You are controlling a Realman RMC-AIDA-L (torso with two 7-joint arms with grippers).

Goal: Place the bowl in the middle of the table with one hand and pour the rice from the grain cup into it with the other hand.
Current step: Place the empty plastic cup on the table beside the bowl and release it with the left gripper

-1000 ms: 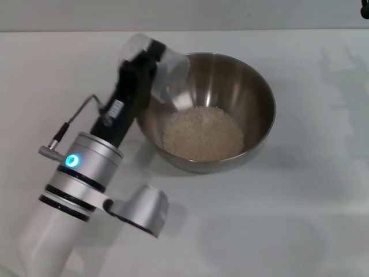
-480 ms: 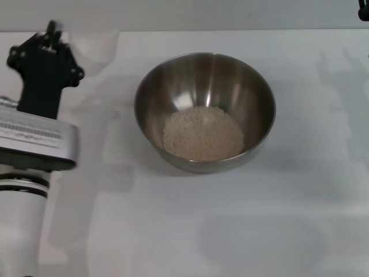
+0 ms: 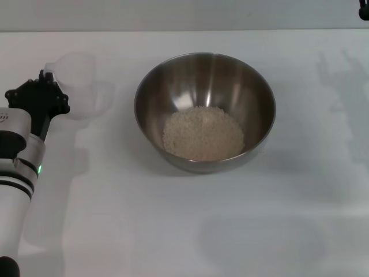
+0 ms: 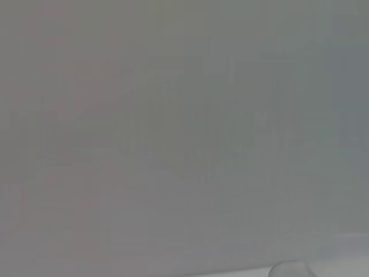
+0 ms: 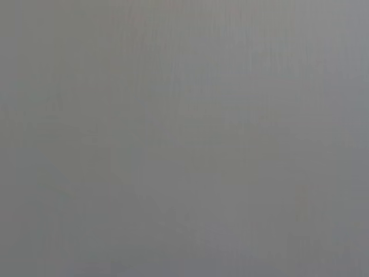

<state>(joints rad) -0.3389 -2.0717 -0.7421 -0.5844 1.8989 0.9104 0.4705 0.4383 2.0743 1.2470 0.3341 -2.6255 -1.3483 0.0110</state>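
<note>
The bowl [image 3: 204,81], a large stainless-steel one, stands in the middle of the table [image 3: 190,231]. The rice [image 3: 203,133] lies in a pale heap on its bottom. The grain cup [image 3: 81,86], clear plastic and looking empty, is held upright just above the table left of the bowl. My left gripper [image 3: 47,92] is at the cup's left side by its small handle and holds it; the black fingertips show at the handle. My right gripper is out of view. The right wrist view shows only plain grey; the left also shows a bit of white table and clear plastic at the bottom edge.
My left arm [image 3: 17,167] runs up the left edge of the head view. A small dark part [image 3: 364,8] shows at the top right corner; I cannot tell what it is. The white tabletop stretches around the bowl.
The left gripper lifted the tilted cup away from the bowl's left rim, swung it left, turned it upright and is lowering it toward the table. The bowl and rice did not move.
</note>
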